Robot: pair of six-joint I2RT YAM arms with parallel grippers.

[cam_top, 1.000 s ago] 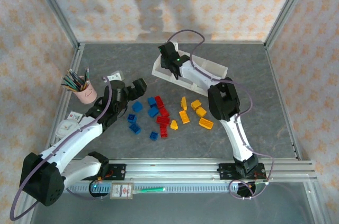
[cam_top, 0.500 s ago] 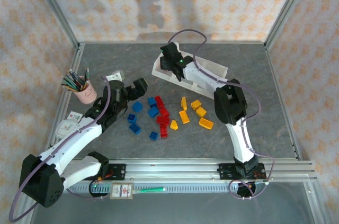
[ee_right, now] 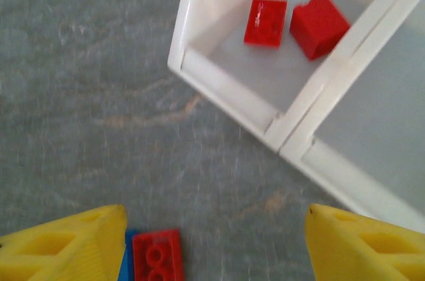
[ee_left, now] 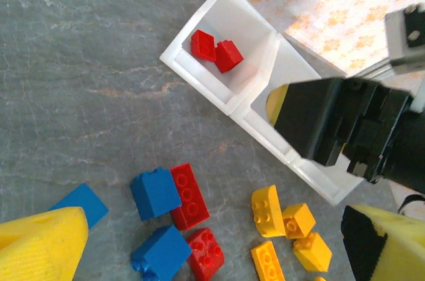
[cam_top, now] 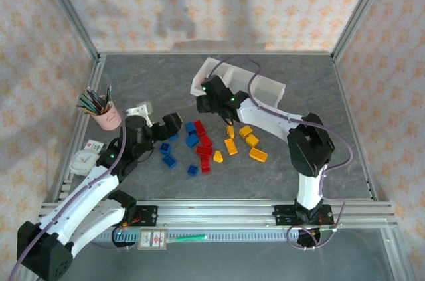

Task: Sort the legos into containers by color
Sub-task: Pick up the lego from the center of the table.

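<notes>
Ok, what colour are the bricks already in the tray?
Both bricks are red, clearest in the right wrist view.

The left arm (cam_top: pixel 96 183) is angling up from lower left toward frame centre, its left gripper (cam_top: pixel 174 123) holding its yellow fingers (ee_left: pixel 40 244) wide apart and empty. The right arm (cam_top: pixel 269 116) is arching from lower right to upper centre, with the right gripper (cam_top: pixel 204 90) likewise gaping.

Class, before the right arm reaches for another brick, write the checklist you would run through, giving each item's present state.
1. The right gripper is open and empty: ok.
2. Two red bricks lie in the end compartment of the tray: ok.
3. A loose red brick lies below the right gripper: ok.
4. The left gripper is open and apart from the right gripper: ok.
5. The middle compartment is empty: ok.
</notes>
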